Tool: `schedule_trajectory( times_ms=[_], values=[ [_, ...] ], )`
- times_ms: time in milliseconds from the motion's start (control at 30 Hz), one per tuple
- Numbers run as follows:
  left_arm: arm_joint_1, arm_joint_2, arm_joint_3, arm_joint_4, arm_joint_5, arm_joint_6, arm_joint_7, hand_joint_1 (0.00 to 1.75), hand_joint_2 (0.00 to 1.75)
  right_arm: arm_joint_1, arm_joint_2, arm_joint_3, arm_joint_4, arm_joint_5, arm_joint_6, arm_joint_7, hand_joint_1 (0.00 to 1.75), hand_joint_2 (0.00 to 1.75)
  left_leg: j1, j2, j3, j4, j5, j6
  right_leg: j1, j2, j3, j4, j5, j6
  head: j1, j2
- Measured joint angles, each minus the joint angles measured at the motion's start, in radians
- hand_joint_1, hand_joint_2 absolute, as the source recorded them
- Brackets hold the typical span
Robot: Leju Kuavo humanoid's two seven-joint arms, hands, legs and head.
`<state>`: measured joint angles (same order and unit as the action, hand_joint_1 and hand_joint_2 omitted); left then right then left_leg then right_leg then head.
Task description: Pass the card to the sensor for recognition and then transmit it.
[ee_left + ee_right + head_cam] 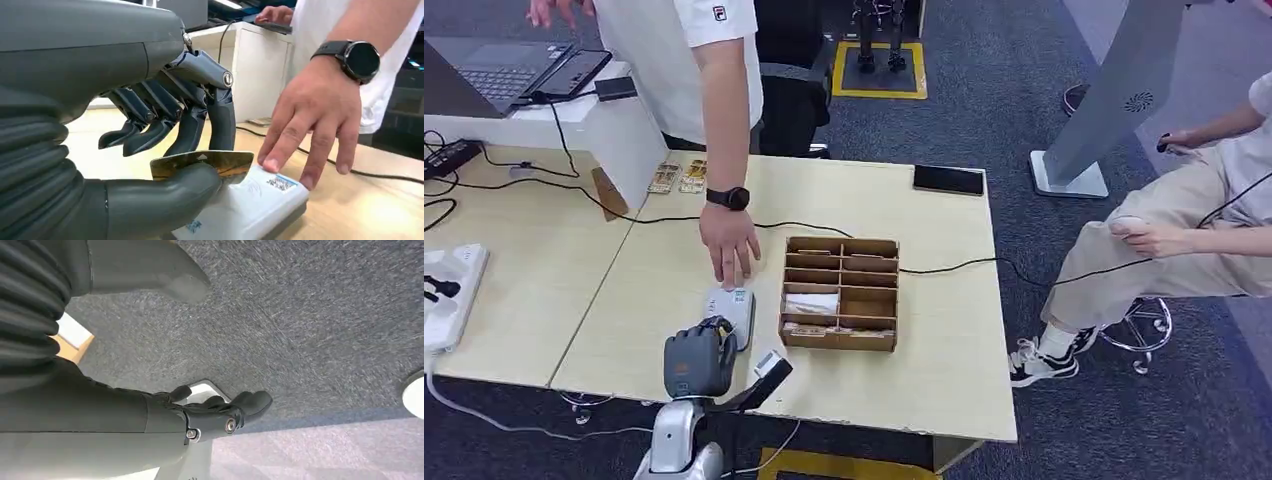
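Left hand (165, 145) pinches one card (202, 165) between thumb and fingers, holding it flat just above the near end of the white sensor (250, 205); the thumb covers the card's near edge, and contact between card and sensor cannot be determined. In the head view the left hand (699, 358) hides the card and the sensor's near end. The sensor (732, 305) lies on the bench (944, 370) close to its near edge, just left of the wooden box (840, 293).

One person's hand (730, 243) reaches from the far side, fingertips resting on the sensor's far end; a dark watch (728, 197) sits on that wrist. The person's head is cut off by the frame.

Right hand (220, 412) hangs over grey carpet (325, 315), fingers open, nothing visibly held.

The box has several compartments; the contents of the front ones are too small to identify. A black cable (964, 266) crosses the bench behind the box and drops off the right edge. One black phone (948, 179) lies near the far right corner. Two small packets (678, 177) lie at the far edge, details illegible. The bench surface right of the box is bare to the right edge except for the cable and phone. A second person (1184, 230) sits beyond that edge, partly out of frame.
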<state>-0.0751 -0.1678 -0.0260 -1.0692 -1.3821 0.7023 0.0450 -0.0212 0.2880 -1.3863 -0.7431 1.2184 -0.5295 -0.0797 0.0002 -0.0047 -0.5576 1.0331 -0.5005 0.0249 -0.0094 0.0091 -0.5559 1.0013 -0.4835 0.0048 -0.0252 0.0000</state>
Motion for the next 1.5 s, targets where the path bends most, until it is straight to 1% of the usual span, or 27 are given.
schedule_trajectory(
  times_ms=[233,433,533,633,700,800,867,967,1033,1167,1300,1500],
  values=[
    [-0.007,0.013,-0.026,0.036,0.007,-0.001,0.014,1.75,1.75,0.001,0.002,0.006,-0.009,0.014,0.0,0.0,0.0,1.75,0.0,0.0,0.0,0.0,0.0,0.0,0.0,0.0,0.0,0.0,0.0,0.0,0.0,0.0],
    [-0.01,0.026,-0.051,0.044,0.034,0.001,0.046,1.75,1.75,0.001,0.002,0.005,-0.01,0.024,0.0,-0.001,0.0,1.75,0.0,0.0,0.0,0.0,0.0,0.0,0.0,0.0,0.0,0.0,0.0,0.0,0.0,0.0],
    [-0.01,0.032,-0.061,0.044,0.063,0.003,0.046,1.75,1.75,0.001,0.002,0.005,-0.01,0.033,0.0,-0.002,0.0,1.75,0.0,0.0,0.0,0.0,0.0,0.0,0.0,0.0,0.0,0.0,0.0,0.0,0.0,0.0],
    [-0.007,0.032,-0.061,0.03,0.142,0.003,0.009,1.75,1.75,0.001,0.003,0.005,-0.011,0.034,0.0,-0.002,0.0,1.75,0.0,0.0,0.0,0.0,0.0,0.0,0.0,0.0,0.0,0.0,0.0,0.0,0.0,0.0],
    [-0.004,0.032,-0.061,0.004,0.199,0.003,-0.022,1.75,1.75,0.001,0.005,0.003,-0.012,0.035,-0.001,-0.002,0.0,1.75,0.0,0.0,0.0,0.0,0.0,0.0,0.0,0.0,0.0,0.0,0.0,0.0,0.0,0.0],
    [-0.002,0.032,-0.061,-0.049,0.276,0.002,-0.051,1.75,1.75,0.001,0.01,-0.001,-0.017,0.049,-0.001,-0.002,0.0,1.75,0.0,0.0,0.0,0.0,0.0,0.0,0.0,0.0,0.0,0.0,0.0,0.0,0.0,0.0],
    [-0.002,0.032,-0.061,-0.094,0.317,-0.001,-0.063,1.75,1.75,0.001,0.013,-0.005,-0.018,0.053,-0.002,-0.003,0.0,1.75,0.0,-0.001,0.0,0.0,0.0,0.0,0.0,0.0,0.0,0.0,0.0,0.0,0.001,0.0],
    [-0.011,0.032,-0.061,-0.166,0.357,-0.023,-0.07,1.75,1.75,-0.001,0.016,-0.005,-0.017,0.058,-0.002,-0.008,0.0,1.75,0.0,0.0,0.0,0.0,0.0,0.0,0.0,0.0,0.0,0.0,0.0,0.0,0.0,0.0],
    [-0.028,0.033,-0.061,-0.209,0.364,-0.035,-0.07,1.75,1.75,-0.001,0.018,-0.005,-0.016,0.07,-0.003,-0.017,0.0,1.75,0.0,0.0,0.0,0.0,0.0,0.0,0.0,0.0,0.0,0.0,0.0,0.0,0.0,0.0],
    [-0.078,0.042,-0.066,-0.244,0.369,-0.062,-0.056,1.75,1.75,-0.006,0.017,-0.005,-0.001,0.079,-0.01,-0.033,0.0,1.75,0.0,0.0,0.0,0.0,0.0,0.0,0.0,0.0,0.0,0.0,0.0,0.0,0.0,0.0],
    [-0.138,0.053,-0.066,-0.245,0.397,-0.086,-0.039,1.75,1.75,-0.01,0.016,-0.005,0.022,0.086,-0.026,-0.04,0.0,1.75,0.0,0.0,0.0,0.0,0.0,0.0,0.0,0.0,0.0,0.0,0.0,0.0,0.0,0.0],
    [-0.225,0.062,-0.066,-0.218,0.45,-0.105,-0.032,1.75,1.75,-0.013,0.01,-0.005,0.051,0.086,-0.041,-0.047,0.0,1.75,0.0,0.0,0.0,0.0,0.0,0.0,0.0,0.0,0.0,0.0,0.0,0.0,0.0,0.0]
  ],
)
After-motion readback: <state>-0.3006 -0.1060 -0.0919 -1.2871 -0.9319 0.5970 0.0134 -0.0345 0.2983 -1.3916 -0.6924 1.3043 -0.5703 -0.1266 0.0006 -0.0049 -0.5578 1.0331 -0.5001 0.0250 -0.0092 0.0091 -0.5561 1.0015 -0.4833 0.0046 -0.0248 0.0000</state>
